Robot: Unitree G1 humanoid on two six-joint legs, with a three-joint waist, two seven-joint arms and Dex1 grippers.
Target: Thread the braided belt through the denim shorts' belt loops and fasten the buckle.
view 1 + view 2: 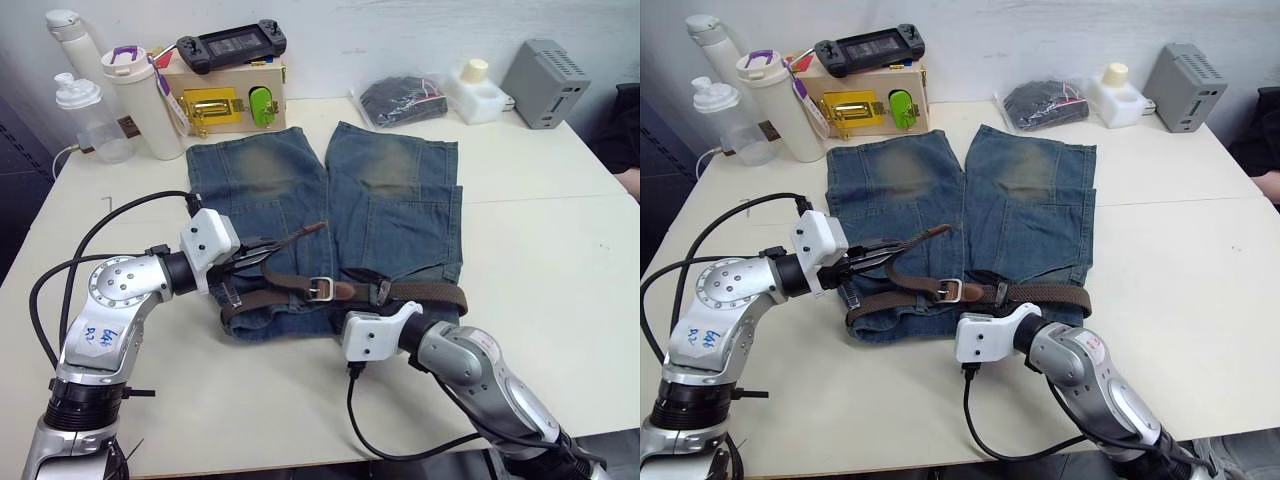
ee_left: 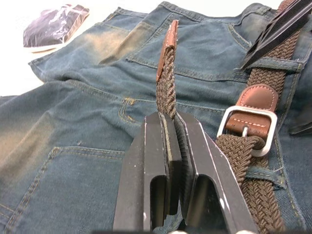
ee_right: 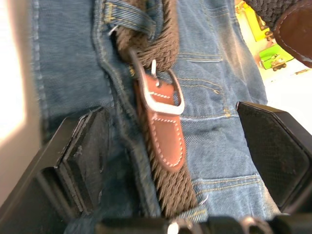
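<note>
The denim shorts [image 1: 330,200] lie flat on the table, waistband nearest me. The braided belt [image 1: 420,293] runs along the waistband under the belt loops [image 2: 265,63]. Its silver buckle [image 1: 320,289] rests near the middle of the waistband. My left gripper [image 2: 168,119] is shut on the belt's free end, which it holds lifted off the denim. That end's leather tip [image 1: 318,228] points up and away. My right gripper [image 3: 173,114] is open, low over the waistband, with the buckle [image 3: 163,95] lying between its two fingers, which do not touch it.
At the table's far edge stand two bottles [image 1: 85,110], a white tumbler [image 1: 140,100], a wooden box with a yellow latch [image 1: 212,108] and a game controller [image 1: 230,45] on top. A black bag [image 1: 400,100], a white container [image 1: 478,92] and a grey box [image 1: 545,82] sit far right.
</note>
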